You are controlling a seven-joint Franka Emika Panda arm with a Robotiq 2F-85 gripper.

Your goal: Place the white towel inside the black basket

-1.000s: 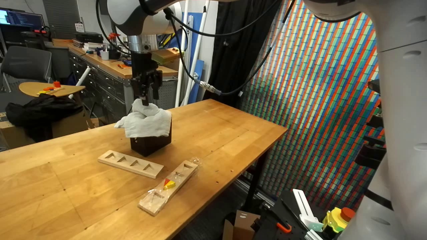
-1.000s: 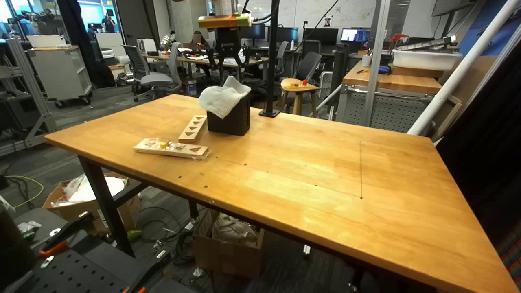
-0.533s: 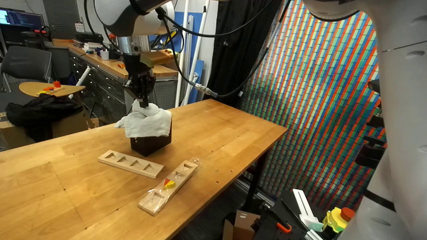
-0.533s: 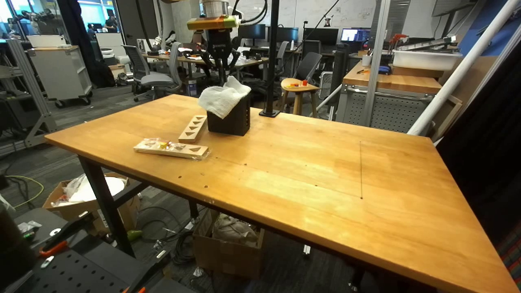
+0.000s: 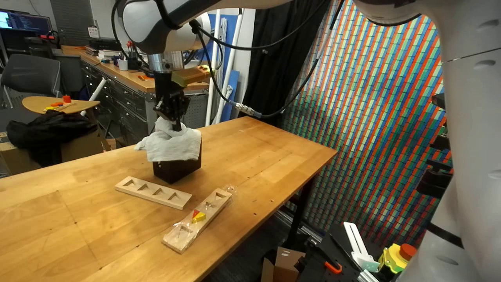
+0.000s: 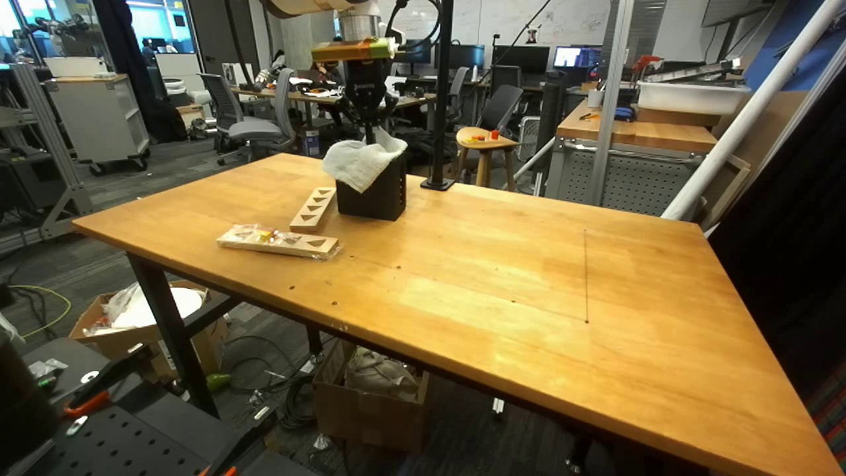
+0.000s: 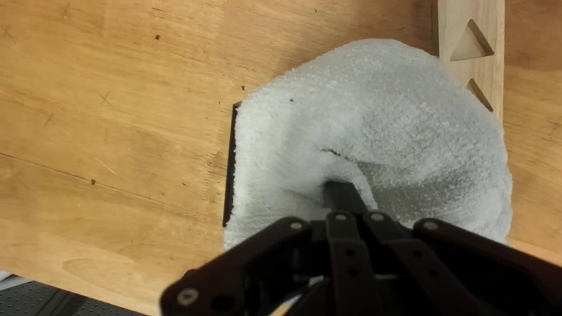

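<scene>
Beneath the gripper (image 5: 177, 127), the white towel (image 5: 173, 147) lies over the black basket (image 5: 176, 170).

On the unit I drive remotely, the Robotiq gripper (image 7: 344, 194) has black linkages (image 7: 347, 239) with round silver screws (image 7: 187, 296). Above it: orange-and-green housing (image 6: 353, 50), silver cylindrical flange (image 6: 360, 25), white wrist shell (image 5: 139, 23). To its side: black cable (image 5: 271, 116) with metallic inline connector (image 5: 246, 110).

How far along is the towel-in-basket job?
Done: the white towel is on the black basket, draped across its top.
In hand: the gripper is shut, its tips down among the towel's folds; whether they pinch any cloth, I can't tell.
Left: getting the towel fully inside, since it hangs over the outside in both exterior views; probably by pushing it down.
</scene>
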